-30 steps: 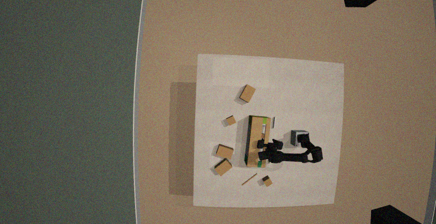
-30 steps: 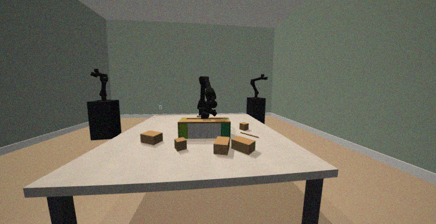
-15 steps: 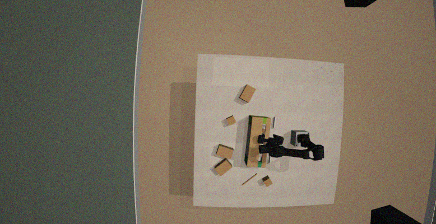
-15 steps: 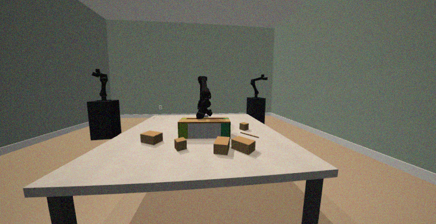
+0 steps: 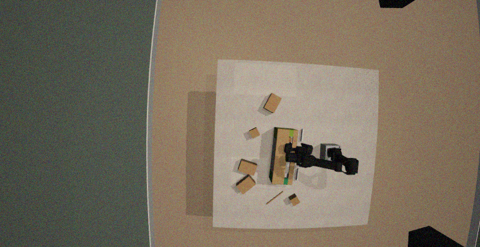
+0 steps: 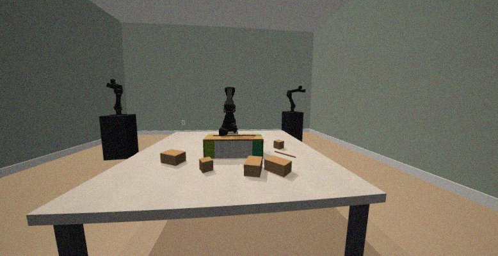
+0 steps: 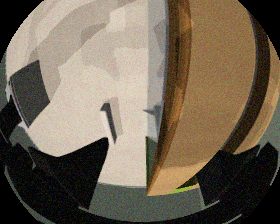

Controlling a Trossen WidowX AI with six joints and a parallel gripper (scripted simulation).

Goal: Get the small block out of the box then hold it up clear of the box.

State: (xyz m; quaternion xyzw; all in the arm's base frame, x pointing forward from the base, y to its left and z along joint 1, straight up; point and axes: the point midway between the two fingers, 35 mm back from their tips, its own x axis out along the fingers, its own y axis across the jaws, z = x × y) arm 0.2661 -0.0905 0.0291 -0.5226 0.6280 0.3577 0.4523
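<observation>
The box [image 5: 279,139] [image 6: 240,137] [image 7: 221,75] has a wooden top with a slot along it and a clear front facing the arm's base. One end has a light green panel [image 5: 291,133] [image 6: 208,148], the other a dark green panel [image 5: 285,181] [image 6: 257,148]. My gripper [image 5: 287,152] [image 7: 148,142] is open and empty, over the box's front edge near mid-length. In the wrist view one finger is on the clear-front side, the other over the wooden top. I cannot make out the small block on the shelf; the arm and box top hide much of the inside.
Thin upright strips [image 5: 301,134] [image 5: 297,173] stand in front of the box. Larger wooden blocks [image 5: 273,103] [image 5: 247,167] [image 5: 245,184] and smaller ones [image 5: 254,133] [image 5: 294,199] lie around it. A thin stick [image 5: 274,197] [image 6: 285,154] lies beyond the dark green end.
</observation>
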